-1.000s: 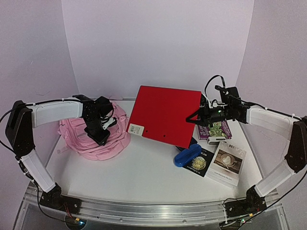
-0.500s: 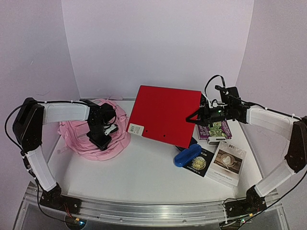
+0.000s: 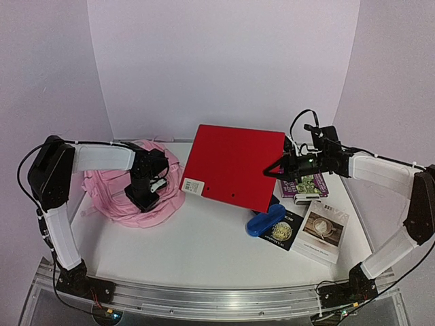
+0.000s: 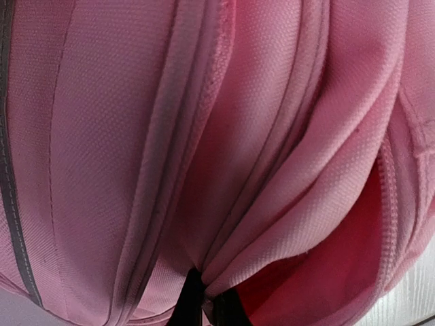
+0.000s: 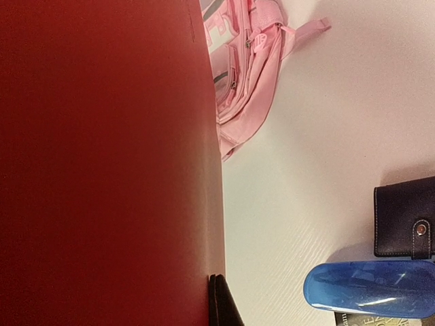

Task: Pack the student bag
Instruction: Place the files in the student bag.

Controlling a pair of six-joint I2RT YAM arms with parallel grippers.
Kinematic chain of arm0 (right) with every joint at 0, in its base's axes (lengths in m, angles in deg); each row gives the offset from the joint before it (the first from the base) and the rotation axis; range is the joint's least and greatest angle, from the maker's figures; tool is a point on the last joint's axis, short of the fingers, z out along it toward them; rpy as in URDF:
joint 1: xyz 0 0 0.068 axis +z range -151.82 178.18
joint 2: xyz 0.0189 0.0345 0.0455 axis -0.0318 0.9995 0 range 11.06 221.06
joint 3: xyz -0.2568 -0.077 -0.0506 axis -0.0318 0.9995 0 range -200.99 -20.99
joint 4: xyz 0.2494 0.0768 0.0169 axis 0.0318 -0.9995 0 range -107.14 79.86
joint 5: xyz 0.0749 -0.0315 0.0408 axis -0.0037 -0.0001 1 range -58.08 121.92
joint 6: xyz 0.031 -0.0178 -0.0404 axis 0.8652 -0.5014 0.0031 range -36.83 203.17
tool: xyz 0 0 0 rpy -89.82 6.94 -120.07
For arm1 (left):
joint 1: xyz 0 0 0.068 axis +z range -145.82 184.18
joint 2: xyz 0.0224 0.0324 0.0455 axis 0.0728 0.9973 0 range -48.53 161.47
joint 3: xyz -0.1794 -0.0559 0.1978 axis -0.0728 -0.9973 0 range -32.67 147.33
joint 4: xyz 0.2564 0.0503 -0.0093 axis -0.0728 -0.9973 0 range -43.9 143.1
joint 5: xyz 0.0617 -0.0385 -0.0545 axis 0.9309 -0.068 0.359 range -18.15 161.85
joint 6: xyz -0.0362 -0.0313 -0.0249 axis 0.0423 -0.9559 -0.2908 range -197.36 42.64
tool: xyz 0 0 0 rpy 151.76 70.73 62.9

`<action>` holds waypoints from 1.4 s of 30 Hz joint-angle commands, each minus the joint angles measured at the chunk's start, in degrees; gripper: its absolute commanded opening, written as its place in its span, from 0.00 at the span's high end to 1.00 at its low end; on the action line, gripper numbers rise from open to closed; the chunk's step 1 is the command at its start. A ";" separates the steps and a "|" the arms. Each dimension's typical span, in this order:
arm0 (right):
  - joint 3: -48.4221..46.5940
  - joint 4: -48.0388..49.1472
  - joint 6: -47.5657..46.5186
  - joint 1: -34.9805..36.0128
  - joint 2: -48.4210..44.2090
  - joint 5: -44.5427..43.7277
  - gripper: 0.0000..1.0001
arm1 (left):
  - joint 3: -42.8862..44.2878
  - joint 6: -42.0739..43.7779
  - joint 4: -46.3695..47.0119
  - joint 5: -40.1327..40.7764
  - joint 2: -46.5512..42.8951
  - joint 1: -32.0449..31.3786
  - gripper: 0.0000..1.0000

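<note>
The soft pink bag (image 3: 102, 187) lay crumpled; the left gripper (image 3: 141, 198) pinched a fabric fold, and the right gripper (image 3: 274, 170) clamped a red folder (image 3: 231, 163).

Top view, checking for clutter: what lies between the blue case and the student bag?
Bare white table only, between blue case and student bag; the right wrist view confirms it.

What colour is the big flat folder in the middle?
Red. The folder shows best in the top external view.
</note>
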 commanded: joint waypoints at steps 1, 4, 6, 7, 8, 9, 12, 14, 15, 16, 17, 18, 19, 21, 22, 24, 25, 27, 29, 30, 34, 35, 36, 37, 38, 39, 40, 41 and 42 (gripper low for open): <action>-0.01 8.13 2.80 0.14 -4.30 2.81 1.00 | 8.80 -5.25 -0.12 -4.41 -1.80 -0.14 1.00; -0.83 8.71 4.43 0.14 -4.90 2.94 1.00 | 15.14 -7.79 0.06 -5.68 -4.42 -0.02 1.00; -0.85 9.42 5.83 0.12 -5.06 3.01 1.00 | 18.77 -8.95 0.23 -6.01 -5.83 0.03 1.00; -0.75 9.67 6.59 0.12 -4.98 3.10 1.00 | 20.47 -9.25 0.39 -6.18 -6.45 0.04 1.00; -0.60 10.83 7.24 0.13 -4.76 3.10 1.00 | 22.23 -9.60 0.61 -6.17 -7.02 0.12 1.00; -0.29 11.59 8.04 0.09 -4.52 3.03 1.00 | 23.41 -9.98 0.84 -6.27 -7.49 0.28 1.00; 0.85 14.24 10.49 0.13 -3.33 3.05 1.00 | 26.64 -11.03 1.09 -6.22 -8.59 0.85 1.00; 2.01 16.87 12.71 0.14 -2.23 2.98 1.00 | 27.94 -11.55 1.45 -6.01 -9.45 1.02 1.00; 2.73 19.22 14.55 0.17 -1.46 2.92 1.00 | 28.35 -11.76 2.00 -6.11 -9.99 1.07 1.00; 3.46 21.76 16.59 0.17 -0.67 2.90 1.00 | 28.65 -11.97 2.61 -6.26 -10.50 1.12 1.00; 4.25 25.38 19.67 0.23 0.40 2.99 1.00 | 28.88 -12.12 3.08 -6.51 -10.96 1.21 1.00; 5.04 28.99 22.75 0.30 1.48 3.08 1.00 | 29.12 -12.28 3.54 -6.77 -11.42 1.29 1.00; 5.50 33.92 26.55 0.55 3.11 3.43 1.00 | 29.56 -12.54 3.74 -7.28 -11.87 1.37 1.00; 5.64 39.28 31.39 1.49 5.64 3.61 1.00 | 30.31 -13.25 4.12 -7.92 -12.44 1.72 1.00; 5.44 41.43 33.20 2.36 6.65 3.46 1.00 | 30.89 -13.52 4.08 -8.14 -12.63 1.80 1.00; 4.91 44.29 35.85 4.17 8.54 2.87 1.00 | 31.73 -14.06 4.04 -8.38 -12.80 1.99 1.00; 4.51 45.38 36.51 5.50 9.50 2.44 1.00 | 32.15 -14.17 4.06 -8.48 -12.80 2.09 1.00; 3.95 47.64 38.28 7.83 11.31 1.37 1.00 | 32.67 -14.69 4.19 -8.61 -12.66 2.32 1.00; 3.49 52.18 42.57 9.77 13.52 0.06 1.00 | 33.11 -15.05 4.36 -9.14 -12.58 2.54 1.00; 3.18 55.18 44.81 10.58 14.93 -0.62 1.00 | 33.16 -15.11 4.58 -9.60 -12.58 2.60 1.00; 0.07 67.48 54.75 12.86 23.04 -3.07 1.00 | 32.54 -15.06 6.10 -13.48 -13.31 2.58 1.00; -0.73 70.04 57.06 13.28 25.02 -3.66 1.00 | 32.44 -14.90 6.46 -14.24 -13.51 2.58 1.00; -1.63 72.64 59.47 13.72 27.28 -4.09 1.00 | 32.35 -14.73 6.82 -15.16 -13.80 2.58 1.00; -2.34 74.56 61.55 14.21 29.15 -4.76 1.00 | 32.00 -14.54 7.26 -16.13 -14.12 2.58 1.00; -3.21 76.51 63.10 14.66 31.10 -5.46 1.00 | 31.72 -14.41 7.66 -16.98 -14.57 2.61 1.00; -4.02 77.93 64.25 15.19 32.65 -6.19 1.00 | 31.58 -14.37 7.97 -17.76 -14.98 2.62 1.00; -5.10 78.35 64.91 15.71 34.08 -6.85 1.00 | 31.46 -14.35 8.14 -18.33 -15.26 2.61 1.00; -6.29 78.55 65.48 16.17 35.54 -7.49 1.00 | 31.28 -14.31 8.28 -18.85 -15.54 2.60 1.00; -7.22 78.89 66.26 16.63 36.66 -8.11 1.00 | 31.02 -14.19 8.44 -19.58 -15.84 2.58 1.00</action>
